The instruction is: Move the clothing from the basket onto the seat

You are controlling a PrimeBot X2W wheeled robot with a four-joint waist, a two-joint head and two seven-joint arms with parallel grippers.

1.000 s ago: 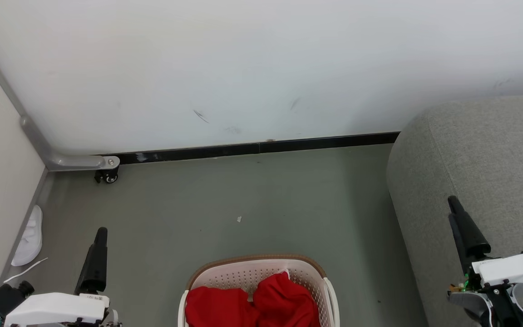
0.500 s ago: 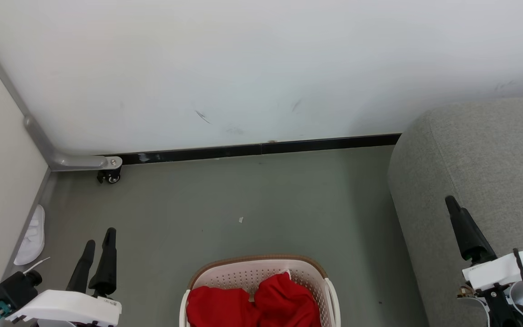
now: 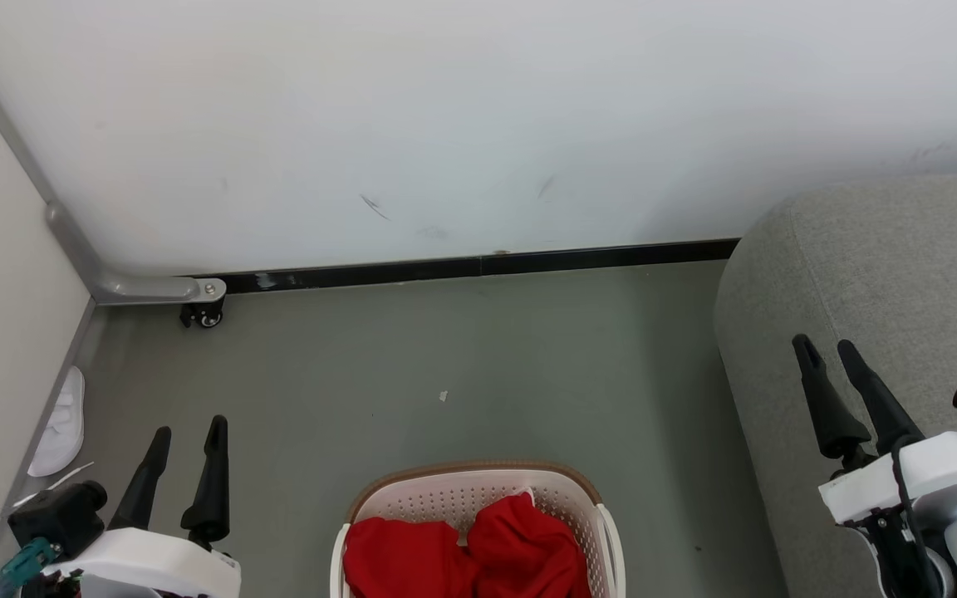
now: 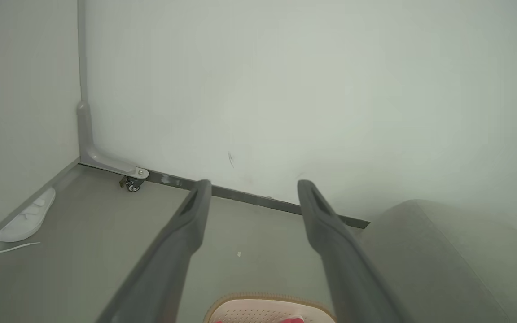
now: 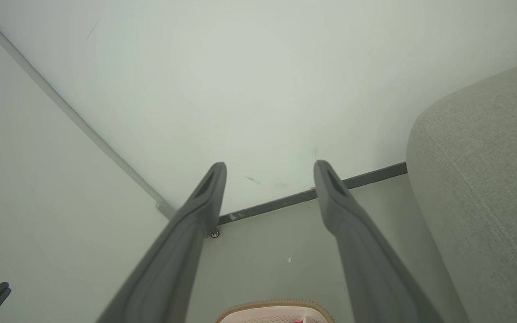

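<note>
Left gripper (image 3: 189, 428) and right gripper (image 3: 824, 345) hover with jaws apart and empty, the right near the grey woven seat (image 3: 877, 274). Between them on the floor (image 3: 478, 349), the cream perforated basket (image 3: 470, 472), brown-rimmed, holds the clothing (image 3: 462, 561): two crumpled bright red heaps side by side.

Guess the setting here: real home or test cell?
Probably a mock-up living corner in a lab, not a real home: bare white wall panels with a caster at the base, a grey seat, and a laundry basket of red clothing on plain floor.
</note>
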